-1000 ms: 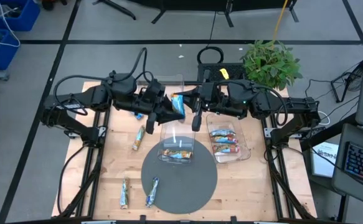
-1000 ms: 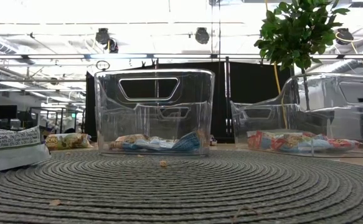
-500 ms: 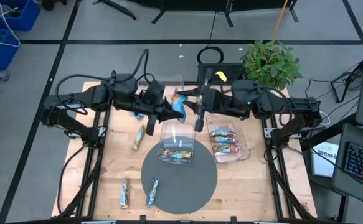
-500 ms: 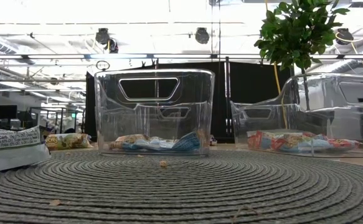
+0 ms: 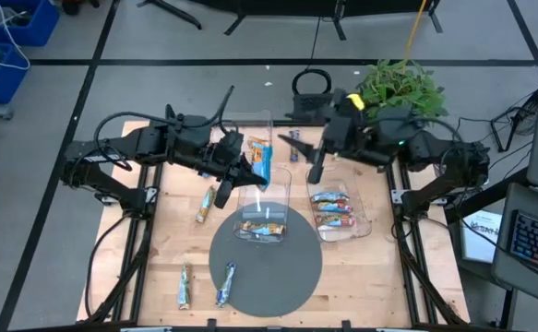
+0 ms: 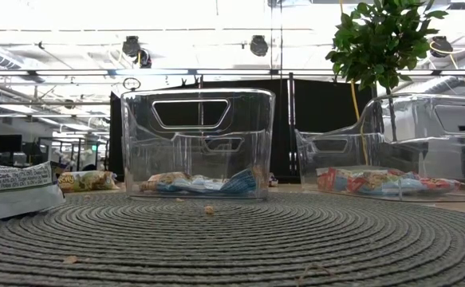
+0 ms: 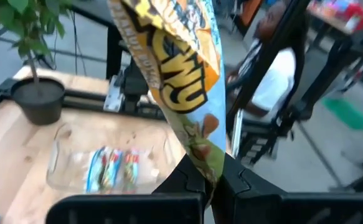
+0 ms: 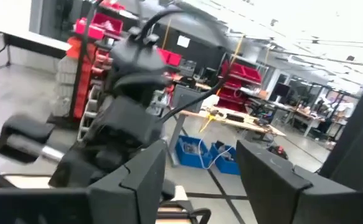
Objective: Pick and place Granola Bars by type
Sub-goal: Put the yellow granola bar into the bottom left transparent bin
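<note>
The hand-over of one bar looks just finished. The left tool has its fingers pinched tight on the lower end of a blue and orange foil-wrapped granola bar, which stands up from the grip. From above, that bar hangs in the air over the far end of the clear plastic bin in the middle of the table, where a blue and orange bar already lies. The right tool stands with its fingers apart and nothing between them, pulled off above the far end of the right-hand clear bin, which holds the red-marked bars.

The next move, I judge, calls for the left arm to lower the bar inside the middle bin's walls and let go.

A second ago both tools met at this bar; since then the right one has opened and drawn back towards the potted plant. Loose bars still wait on the wooden table.
</note>
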`<state>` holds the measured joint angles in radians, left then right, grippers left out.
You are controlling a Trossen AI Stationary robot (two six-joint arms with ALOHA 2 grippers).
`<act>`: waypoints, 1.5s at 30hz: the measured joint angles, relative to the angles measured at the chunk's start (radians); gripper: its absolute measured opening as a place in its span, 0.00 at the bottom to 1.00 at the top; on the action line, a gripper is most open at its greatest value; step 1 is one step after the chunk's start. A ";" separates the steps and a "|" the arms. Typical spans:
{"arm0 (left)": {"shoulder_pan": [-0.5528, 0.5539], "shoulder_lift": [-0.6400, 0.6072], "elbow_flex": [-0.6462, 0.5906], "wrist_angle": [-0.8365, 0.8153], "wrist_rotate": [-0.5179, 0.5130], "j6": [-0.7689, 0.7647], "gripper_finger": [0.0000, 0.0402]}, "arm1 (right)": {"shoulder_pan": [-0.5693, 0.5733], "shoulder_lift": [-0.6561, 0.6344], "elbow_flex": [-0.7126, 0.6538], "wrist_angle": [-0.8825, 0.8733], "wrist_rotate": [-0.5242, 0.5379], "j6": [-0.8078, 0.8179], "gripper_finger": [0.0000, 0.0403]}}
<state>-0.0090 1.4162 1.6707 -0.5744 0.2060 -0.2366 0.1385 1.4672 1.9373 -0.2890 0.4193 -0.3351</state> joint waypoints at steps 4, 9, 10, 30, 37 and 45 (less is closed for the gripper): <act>0.000 0.000 0.000 -0.101 -0.006 0.072 0.01 | 0.021 -0.011 0.002 0.000 -0.001 0.001 0.46; 0.000 0.018 0.001 -0.201 -0.035 0.155 0.01 | 0.067 -0.013 0.000 -0.003 -0.001 -0.029 0.46; 0.000 0.022 0.000 -0.229 -0.040 0.169 0.01 | 0.076 -0.015 0.000 0.002 -0.001 -0.033 0.46; 0.060 0.355 0.000 -0.582 -0.132 0.421 0.01 | 0.247 -0.053 0.001 -0.025 0.109 -0.097 0.48; 0.067 0.446 0.000 -0.585 -0.155 0.474 0.01 | 0.283 -0.054 0.001 -0.023 0.116 -0.129 0.48; 0.067 0.538 0.000 -0.584 -0.155 0.495 0.01 | 0.316 -0.054 0.001 -0.023 0.160 -0.153 0.48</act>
<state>0.0578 1.9542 1.6707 -1.1587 0.0506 0.2586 0.4541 1.4132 1.9381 -0.3115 0.5797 -0.4883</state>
